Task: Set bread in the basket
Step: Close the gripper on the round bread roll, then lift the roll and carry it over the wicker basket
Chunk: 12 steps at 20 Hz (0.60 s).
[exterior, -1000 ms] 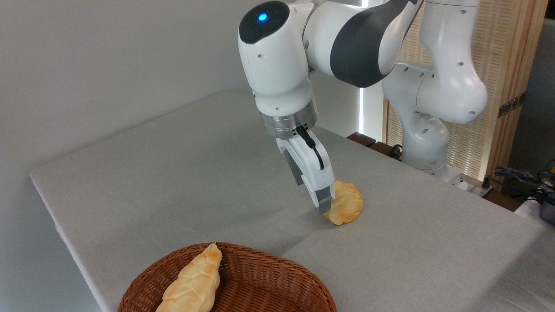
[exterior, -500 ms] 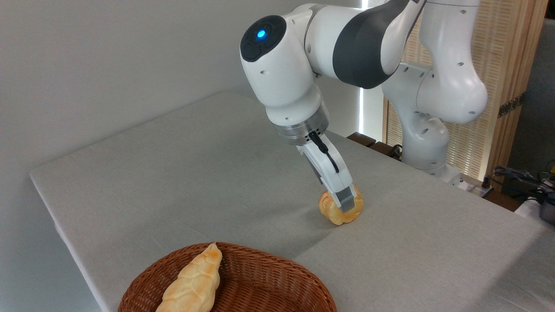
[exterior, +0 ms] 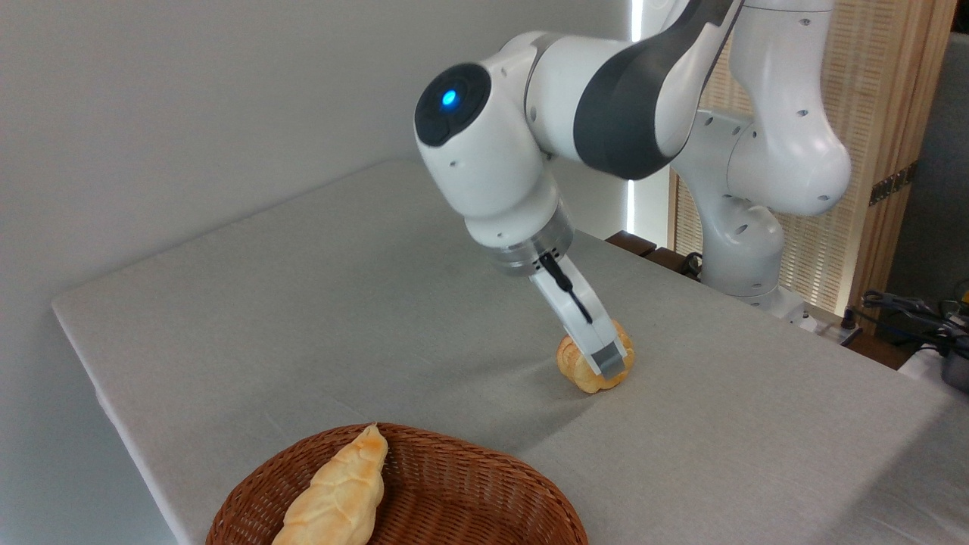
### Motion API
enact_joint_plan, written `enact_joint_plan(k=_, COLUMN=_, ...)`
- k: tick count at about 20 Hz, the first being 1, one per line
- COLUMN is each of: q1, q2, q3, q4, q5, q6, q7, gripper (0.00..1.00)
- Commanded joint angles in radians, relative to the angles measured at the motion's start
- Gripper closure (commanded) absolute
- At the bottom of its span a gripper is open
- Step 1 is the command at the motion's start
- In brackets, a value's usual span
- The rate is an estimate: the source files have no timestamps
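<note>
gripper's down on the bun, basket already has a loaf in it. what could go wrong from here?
1. The gripper comes at the bun tilted, one finger across its front; whether it has closed cannot be told. The rounded, lumpy crust could slip out or roll on the table.
2. Squeezing may dent the bun.
3. The plaited loaf fills the left of the basket, which is partly out of frame; a drop there could land on the loaf or rim.

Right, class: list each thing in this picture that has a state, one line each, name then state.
Bun: on the table, outside the basket.
Gripper: down at the bun; open or shut cannot be told.
Basket: upright, holding one loaf.
Long loaf: lying in the basket.
Arm light: lit blue.
</note>
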Motion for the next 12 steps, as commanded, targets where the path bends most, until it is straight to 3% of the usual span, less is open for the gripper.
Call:
enact_joint_plan(k=1, q1=-0.005, q2=0.011, q3=0.001, q4=0.013, q5=0.011, q6=-0.004, q7=0.017, gripper=0.41)
enact_joint_plan(k=2, q1=-0.005, q2=0.012, q3=0.001, q4=0.014, q5=0.011, q6=-0.003, q7=0.016, gripper=0.72)
enact_joint_plan(k=12, q1=-0.005, q2=0.045, q3=0.000, q4=0.025, q5=0.006, q6=-0.002, q7=0.016, gripper=0.72)
